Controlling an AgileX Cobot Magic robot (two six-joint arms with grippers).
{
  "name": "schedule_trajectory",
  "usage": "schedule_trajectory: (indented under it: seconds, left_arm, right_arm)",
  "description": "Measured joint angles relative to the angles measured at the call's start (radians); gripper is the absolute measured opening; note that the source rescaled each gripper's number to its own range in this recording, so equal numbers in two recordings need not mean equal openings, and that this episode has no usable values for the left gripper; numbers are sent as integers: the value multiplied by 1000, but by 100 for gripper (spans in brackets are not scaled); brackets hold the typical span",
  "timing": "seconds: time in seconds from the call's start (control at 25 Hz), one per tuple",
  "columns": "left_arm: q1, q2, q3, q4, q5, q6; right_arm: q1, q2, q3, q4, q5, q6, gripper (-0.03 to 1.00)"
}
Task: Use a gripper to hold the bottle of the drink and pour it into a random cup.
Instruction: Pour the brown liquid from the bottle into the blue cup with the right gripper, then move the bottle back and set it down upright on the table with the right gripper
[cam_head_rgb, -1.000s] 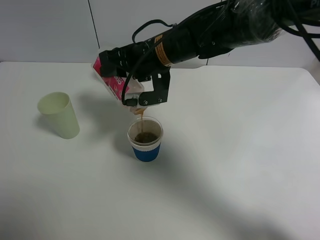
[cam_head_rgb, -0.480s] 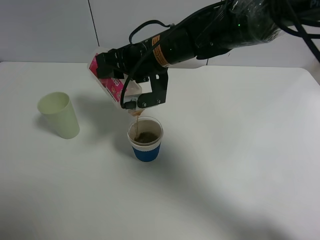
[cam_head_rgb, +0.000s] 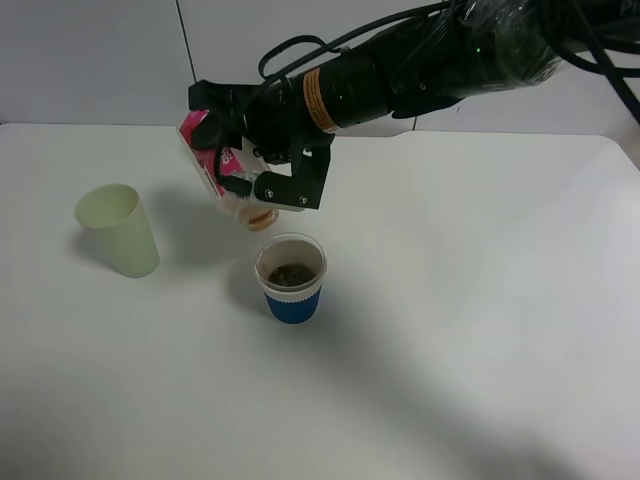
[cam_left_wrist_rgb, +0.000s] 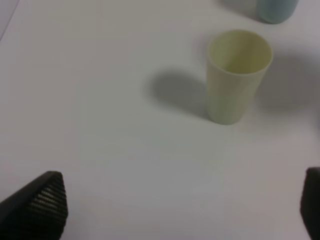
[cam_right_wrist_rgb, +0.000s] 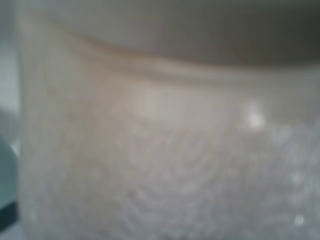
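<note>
A pale yellow-green tumbler (cam_head_rgb: 118, 230) stood upright on the white table (cam_head_rgb: 480, 350), teal tumbler (cam_left_wrist_rgb: 275, 10) just poking in nearby.

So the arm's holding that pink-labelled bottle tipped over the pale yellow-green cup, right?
Not quite. The bottle is tipped above the blue-sleeved cup, which holds brown drink; the pale yellow-green cup stands apart. The exterior high view shows it.
</note>
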Motion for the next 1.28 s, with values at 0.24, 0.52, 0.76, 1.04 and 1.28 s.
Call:
schedule_trajectory:
  seconds: [0.24,0.52,0.76,1.04,1.28]
  left_arm:
    - [0,0,0,0,0,0]
    - [0,0,0,0,0,0]
    - [0,0,0,0,0,0]
    - [0,0,0,0,0,0]
    - [0,0,0,1,0,0]
  right_arm:
    - [0,0,0,1,0,451,1]
    - [-27,0,0,68,4,1056,1]
    - [-65,0,0,150,22,1570,1]
    - [-93,0,0,158,29,2023,1]
    - [-116,0,0,142,52,2166,1]
